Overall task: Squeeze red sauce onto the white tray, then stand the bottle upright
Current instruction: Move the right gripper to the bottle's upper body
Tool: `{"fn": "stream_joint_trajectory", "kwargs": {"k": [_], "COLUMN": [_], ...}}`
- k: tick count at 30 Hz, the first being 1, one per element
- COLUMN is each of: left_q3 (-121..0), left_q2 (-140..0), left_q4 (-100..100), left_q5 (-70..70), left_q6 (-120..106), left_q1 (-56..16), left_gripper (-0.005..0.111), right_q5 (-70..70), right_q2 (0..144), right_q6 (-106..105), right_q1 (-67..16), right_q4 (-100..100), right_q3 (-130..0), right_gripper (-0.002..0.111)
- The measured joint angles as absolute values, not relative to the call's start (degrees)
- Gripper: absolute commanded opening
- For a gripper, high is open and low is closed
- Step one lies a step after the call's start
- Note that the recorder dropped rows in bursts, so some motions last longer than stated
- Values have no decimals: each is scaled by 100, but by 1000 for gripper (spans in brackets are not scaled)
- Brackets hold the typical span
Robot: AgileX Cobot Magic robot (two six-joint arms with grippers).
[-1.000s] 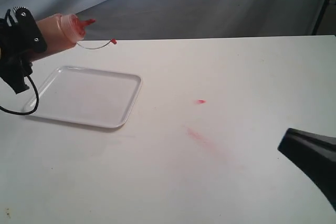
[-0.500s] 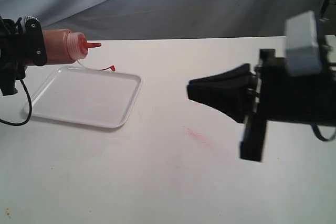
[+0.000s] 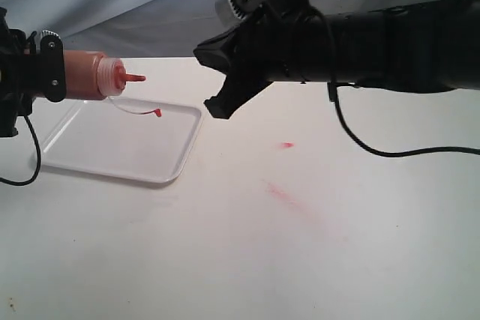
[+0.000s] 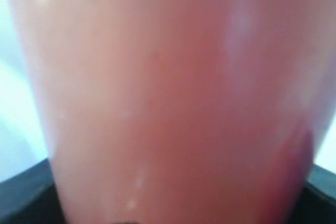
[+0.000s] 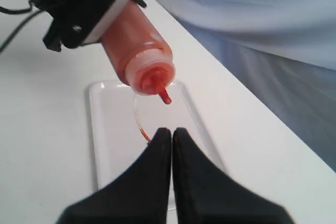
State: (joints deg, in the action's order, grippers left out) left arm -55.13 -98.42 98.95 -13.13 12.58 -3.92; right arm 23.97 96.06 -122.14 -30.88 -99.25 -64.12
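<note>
**Q.** Where does the bottle (image 3: 86, 75) stand in relation to the white tray (image 3: 169, 174)?

**A.** The left gripper (image 3: 54, 69) clamps its fingers on the bottle's body and holds it nearly level above the tray's far left part. The nozzle (image 3: 133, 78) points sideways, and the tethered cap (image 3: 157, 113) dangles below it on its loop. No sauce shows on the tray. One blob of red sauce (image 3: 286, 145) lies on the tabletop (image 3: 240, 260), well apart from the tray, with a pink smear (image 3: 281, 192) near it.

**Q.** And the other arm?

**A.** The right gripper (image 5: 171, 135) reaches across the middle, its fingers pressed together and holding nothing, its tips near the tray's far right corner.

**Q.** What does the step in hand call for?

**A.** Judged from this pose, the nozzle should tip well downward over the tray's middle before any squeeze. A level bottle risks a jet past the rim. The squeeze is best short and gentle, and the cap is best kept out of the stream.
</note>
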Motion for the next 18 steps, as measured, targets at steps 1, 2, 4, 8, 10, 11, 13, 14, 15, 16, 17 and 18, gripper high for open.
{"fn": "stream_joint_trajectory", "kwargs": {"k": [1,2,4,8,10,11,13,14,15,16,17,18], "left_q3": [-5513,-5513,-5513,-5513,-5513,-5513,-5513,-5513,-5513,-5513,-5513,-5513], "left_q2": [-9842,-9842,-9842,-9842,-9842,-9842,-9842,-9842,-9842,-9842,-9842,-9842], "left_q4": [9884,9884,9864,9685,9584,9517,9384,9319,9277,9250,9227,9213], "left_q5": [-1313,-1313,-1313,-1400,-1543,-1634,-1827,-1913,-1975,-2057,-2137,-2194], "left_q6": [1253,1253,1244,900,560,363,0,-195,-327,-479,-617,-736], "left_q1": [-392,-392,-392,-392,-392,-392,-392,-392,-392,-392,-392,-392], "left_gripper": [0,0,0,0,0,0,0,0,0,0,0,0], "right_q5": [2397,2437,2478,2493,2493,2497,2540,2556,2556,2556,2556,2556], "right_q2": [9797,9990,10327,10922,11111,11204,11365,11454,11547,11642,11739,11817], "right_q6": [-12214,-12214,-12214,-12214,-12214,-12214,-12214,-12214,-12214,-12214,-12214,-12214], "right_q1": [-3101,-3137,-3179,-3251,-3251,-3251,-3254,-3265,-3289,-3335,-3388,-3451], "right_q4": [-9785,-9647,-9491,-9386,-9374,-9360,-9262,-9244,-9213,-9163,-9099,-9059], "right_q3": [-6533,-6650,-6847,-7283,-7536,-7668,-7902,-8019,-8106,-8210,-8308,-8399], "right_gripper": [16,21,34,59,71,75,80,81,82,82,82,82]}}
